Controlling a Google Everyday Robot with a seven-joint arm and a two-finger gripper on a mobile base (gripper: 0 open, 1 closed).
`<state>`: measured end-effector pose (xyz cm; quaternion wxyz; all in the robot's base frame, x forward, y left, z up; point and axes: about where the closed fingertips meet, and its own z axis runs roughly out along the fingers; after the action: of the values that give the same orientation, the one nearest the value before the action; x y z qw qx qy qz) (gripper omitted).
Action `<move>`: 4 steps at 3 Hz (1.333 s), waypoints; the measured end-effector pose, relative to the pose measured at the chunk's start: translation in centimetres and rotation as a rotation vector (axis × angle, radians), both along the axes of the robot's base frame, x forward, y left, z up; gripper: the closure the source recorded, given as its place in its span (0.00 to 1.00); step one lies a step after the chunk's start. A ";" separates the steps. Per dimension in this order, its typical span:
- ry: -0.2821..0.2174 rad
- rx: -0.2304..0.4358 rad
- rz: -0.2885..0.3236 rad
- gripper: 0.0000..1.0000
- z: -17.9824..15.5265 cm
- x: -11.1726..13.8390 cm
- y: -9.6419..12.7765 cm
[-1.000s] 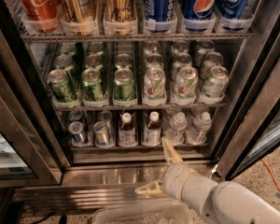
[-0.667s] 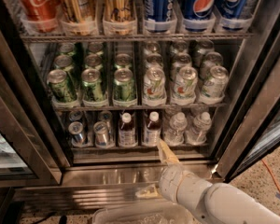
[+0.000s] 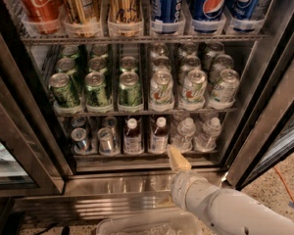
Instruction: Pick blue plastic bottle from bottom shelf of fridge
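One blue plastic bottle (image 3: 159, 137) stands upright, cap upward, on the bottom shelf (image 3: 90, 155); claw (image 3: 165, 177) open just below.

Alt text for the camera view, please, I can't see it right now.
The gripper hovers at the front of the fridge's bottom shelf, just below and right of the blue plastic bottle. A matching bottle, small cans and water bottles flank it.

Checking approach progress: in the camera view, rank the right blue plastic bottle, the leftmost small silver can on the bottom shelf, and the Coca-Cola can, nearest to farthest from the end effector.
1. The right blue plastic bottle, on the bottom shelf, just up-left of the end effector.
2. The leftmost small silver can, same shelf, far left.
3. The Coca-Cola can, top tier, upper left.
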<state>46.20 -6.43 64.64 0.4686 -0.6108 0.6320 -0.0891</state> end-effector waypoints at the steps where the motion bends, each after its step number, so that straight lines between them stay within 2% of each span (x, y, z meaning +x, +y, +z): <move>1: -0.010 -0.037 -0.054 0.00 -0.3 0.3 -1.1; 3: 0.065 0.201 -0.160 0.00 1.0 0.2 -0.6; 4: 0.087 0.310 -0.244 0.00 1.7 -0.3 -0.5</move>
<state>45.89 -6.92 66.30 0.5150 -0.4534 0.7272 -0.0201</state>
